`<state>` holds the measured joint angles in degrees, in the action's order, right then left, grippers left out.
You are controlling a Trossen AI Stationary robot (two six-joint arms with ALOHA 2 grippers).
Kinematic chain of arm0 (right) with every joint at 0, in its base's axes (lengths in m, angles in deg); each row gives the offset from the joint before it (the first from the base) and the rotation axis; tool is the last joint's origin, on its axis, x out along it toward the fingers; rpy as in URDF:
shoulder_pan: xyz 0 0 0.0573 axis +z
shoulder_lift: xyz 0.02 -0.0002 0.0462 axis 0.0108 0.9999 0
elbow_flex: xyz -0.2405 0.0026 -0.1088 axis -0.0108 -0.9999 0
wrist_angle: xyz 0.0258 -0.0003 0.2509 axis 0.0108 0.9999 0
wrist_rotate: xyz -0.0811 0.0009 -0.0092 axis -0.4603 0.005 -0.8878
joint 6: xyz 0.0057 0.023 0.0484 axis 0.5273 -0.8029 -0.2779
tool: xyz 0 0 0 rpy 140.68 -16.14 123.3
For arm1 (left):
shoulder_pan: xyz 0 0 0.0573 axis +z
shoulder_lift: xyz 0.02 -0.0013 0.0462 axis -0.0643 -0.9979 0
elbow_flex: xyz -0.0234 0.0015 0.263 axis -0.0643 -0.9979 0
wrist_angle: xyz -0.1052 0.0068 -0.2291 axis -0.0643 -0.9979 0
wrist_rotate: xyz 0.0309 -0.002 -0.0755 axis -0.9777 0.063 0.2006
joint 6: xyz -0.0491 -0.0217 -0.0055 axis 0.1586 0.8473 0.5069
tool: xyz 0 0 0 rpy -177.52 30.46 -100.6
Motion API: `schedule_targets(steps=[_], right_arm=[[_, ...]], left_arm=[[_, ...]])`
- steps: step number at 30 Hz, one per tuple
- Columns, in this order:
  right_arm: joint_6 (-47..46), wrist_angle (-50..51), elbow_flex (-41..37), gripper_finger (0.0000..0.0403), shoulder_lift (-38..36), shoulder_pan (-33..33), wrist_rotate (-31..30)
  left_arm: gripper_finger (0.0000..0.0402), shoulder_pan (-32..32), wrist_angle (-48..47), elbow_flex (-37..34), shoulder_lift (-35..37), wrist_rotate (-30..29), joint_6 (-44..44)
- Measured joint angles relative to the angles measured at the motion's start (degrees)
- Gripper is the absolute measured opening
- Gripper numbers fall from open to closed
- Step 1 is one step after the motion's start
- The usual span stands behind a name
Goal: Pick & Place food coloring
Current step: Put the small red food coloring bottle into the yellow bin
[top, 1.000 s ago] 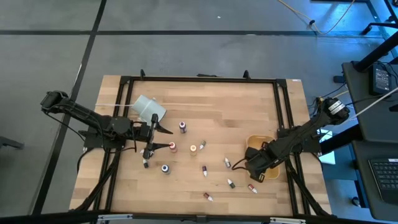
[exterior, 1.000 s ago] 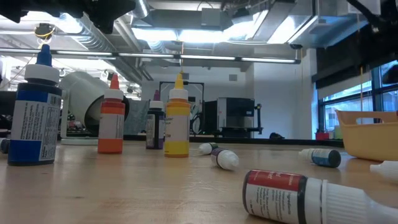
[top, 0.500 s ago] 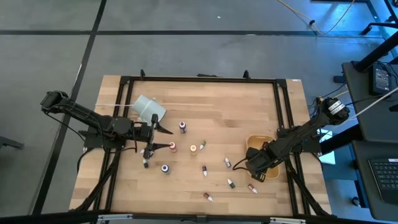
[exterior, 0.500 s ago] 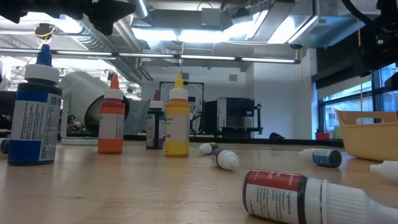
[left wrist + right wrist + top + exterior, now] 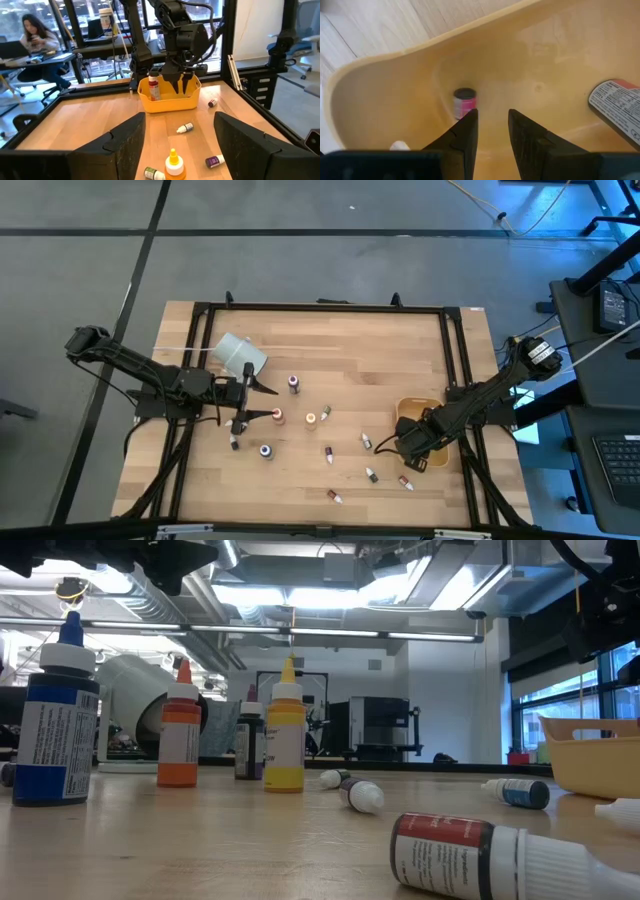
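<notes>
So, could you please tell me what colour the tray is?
Yellow; the tray shows best in the left wrist view.

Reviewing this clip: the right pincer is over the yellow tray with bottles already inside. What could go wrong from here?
1. The right pincer sits low inside the yellow tray, jaws slightly apart, close to a pink-labelled bottle; lifting out carelessly might tip it or nudge the tray.
2. Several bottles lie on their sides near the tray, such as one beside it; these could roll when grasped.
3. The open left pincer waits near a standing orange bottle, which a sweep could topple.
</notes>
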<state>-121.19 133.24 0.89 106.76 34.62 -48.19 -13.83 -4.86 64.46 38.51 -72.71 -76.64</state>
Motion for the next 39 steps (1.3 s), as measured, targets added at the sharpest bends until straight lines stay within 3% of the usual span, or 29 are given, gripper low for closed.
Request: schedule_targets(steps=[5, 10, 16, 20, 25, 29, 35, 39], right_arm=[[0.1, 0.2, 0.0, 0.0118, 0.0, 0.0, -1.3], [1.6, 3.6, 0.9, 0.0150, 0.0, 0.0, -1.6], [1.6, 18.2, 9.7, 0.0185, 0.0, 0.0, -6.4], [3.2, 22.9, 18.3, 0.0196, 0.0, 1.3, -10.6], [8.3, 18.4, 26.8, 0.0198, 0.0, 6.5, -13.7], [8.9, 12.5, 28.6, 0.0198, 0.5, 11.1, -16.9], [8.5, 12.8, 33.1, 0.0198, 8.8, 14.4, -16.4], [7.2, 18.3, 39.0, 0.0198, 16.3, 15.2, -14.4]], left_arm=[[0.0228, 0.0, 0.0, 0.0, 0.0, 0.0, 0.2], [0.0232, 0.0, 0.0, 0.0, 0.0, 0.0, 0.3], [0.0229, 0.0, 0.0, 0.0, 0.0, -0.1, 0.3], [0.0229, 0.0, 0.0, 0.0, 0.0, 0.0, 0.3], [0.0231, 0.0, 0.0, 0.0, 0.0, 0.0, 0.3], [0.0228, 0.0, 0.0, 0.0, 0.0, -0.1, 0.3], [0.0230, 0.0, 0.1, 0.0, 0.0, -0.1, 0.3], [0.0232, 0.0, 0.2, 0.0, 0.0, -0.2, 0.3]])
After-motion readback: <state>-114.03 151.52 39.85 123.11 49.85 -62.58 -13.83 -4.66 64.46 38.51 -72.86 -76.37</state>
